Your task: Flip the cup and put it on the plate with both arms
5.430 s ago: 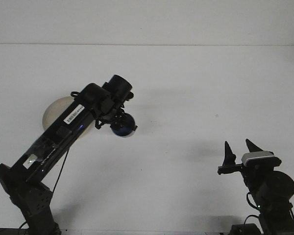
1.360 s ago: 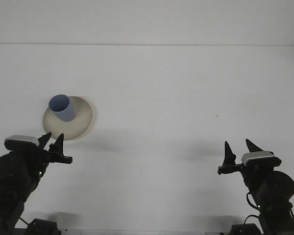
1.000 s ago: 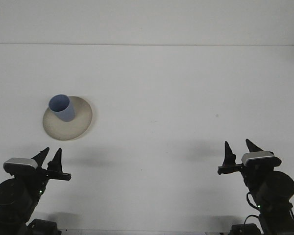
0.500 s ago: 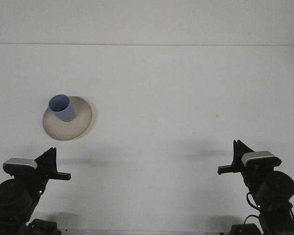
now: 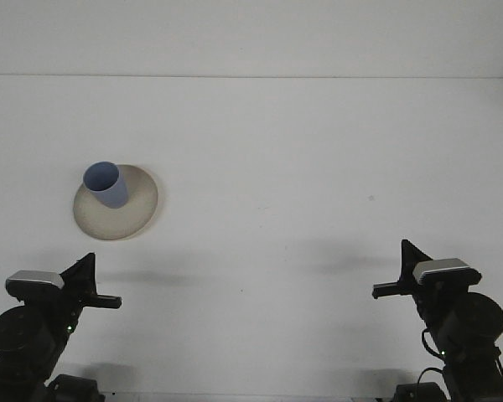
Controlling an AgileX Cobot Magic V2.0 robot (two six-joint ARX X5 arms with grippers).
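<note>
Front view: your blue plastic cup (image 5: 106, 185) stands upright, mouth up, on the round beige plate (image 5: 134, 216), sitting on the plate's far-left part w/ bare plate showing to its right and near side. Plate rests on the white table (image 5: 318, 167). Left gripper (image 5: 87, 266) sits low at the near-left edge; its two black fingers are pressed together into one point, jaws closed, nothing between them. Cup and plate lie beyond those jaws, a bit to their right, well apart, no contact. Right gripper (image 5: 408, 255) sits low at the near-right edge, same story: fingers together in a single point, jaws closed, holding nothing. From the right jaws the cup and plate are far off to the left and further out across the table. Both grippers point away from you over the tabletop, each w/ a grey camera block just behind the fingers.
</note>
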